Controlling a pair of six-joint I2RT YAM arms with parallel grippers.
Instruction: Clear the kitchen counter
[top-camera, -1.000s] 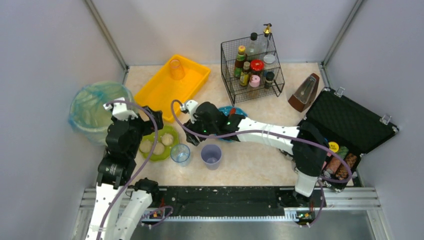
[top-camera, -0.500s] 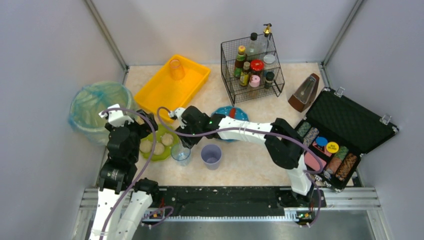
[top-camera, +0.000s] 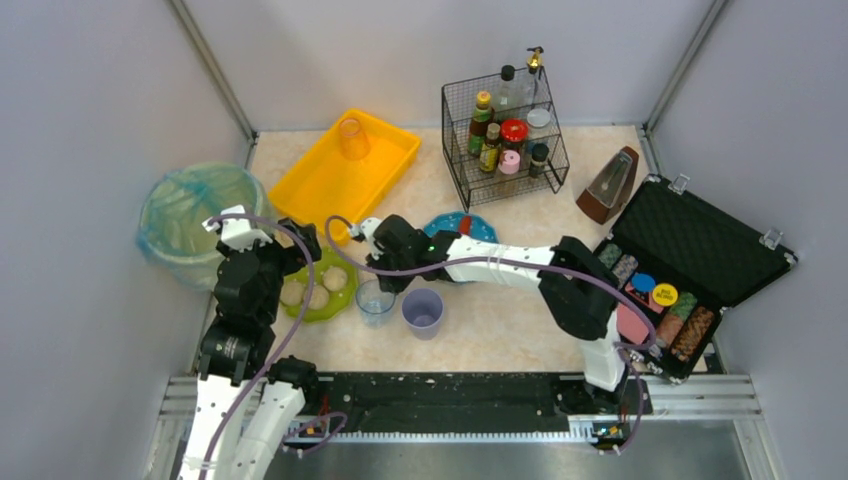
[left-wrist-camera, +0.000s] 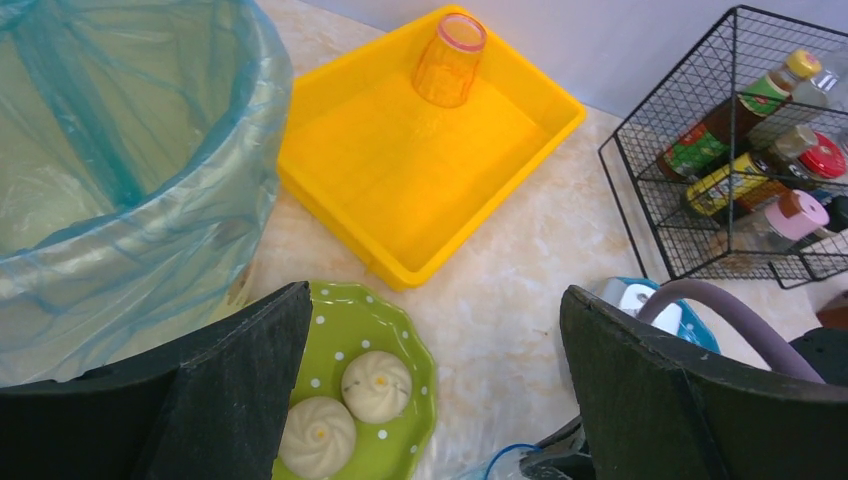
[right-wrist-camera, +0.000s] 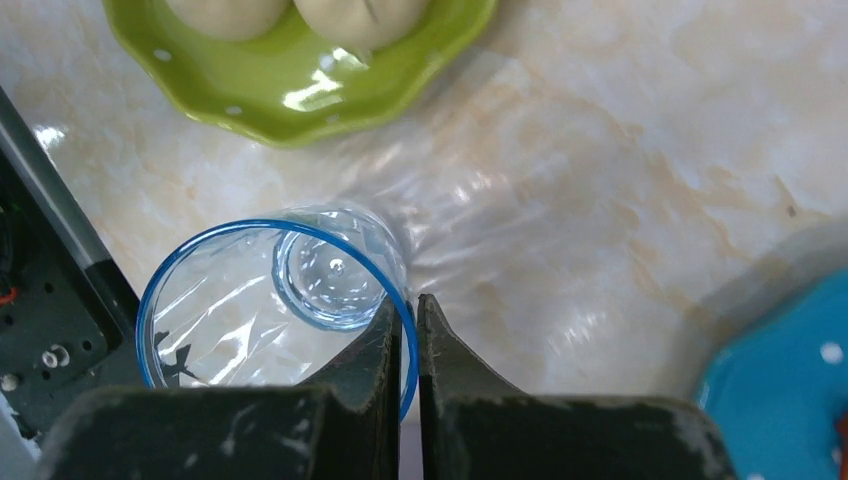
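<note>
My right gripper (right-wrist-camera: 408, 308) clamps the clear cup (right-wrist-camera: 262, 300) by its rim, probably to lift it off the kitchen counter (right-wrist-camera: 620, 150); left gripper (left-wrist-camera: 430, 310) gapes.

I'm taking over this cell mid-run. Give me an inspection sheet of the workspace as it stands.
Surface: kitchen counter, beige and mottled, crowded.
Job's things: clear cup, purple cup, green plate with buns and blue plate on the counter; orange cup in the yellow tray.
Clutter: wire rack of bottles, metronome, open case of chips.
Grippers: left gripper open, holding nothing; right gripper shut on the clear cup's rim.
Cables: purple cables loop off both arms; no snag seen.
Surroundings: grey walls, lined bin at left, black front rail.
</note>
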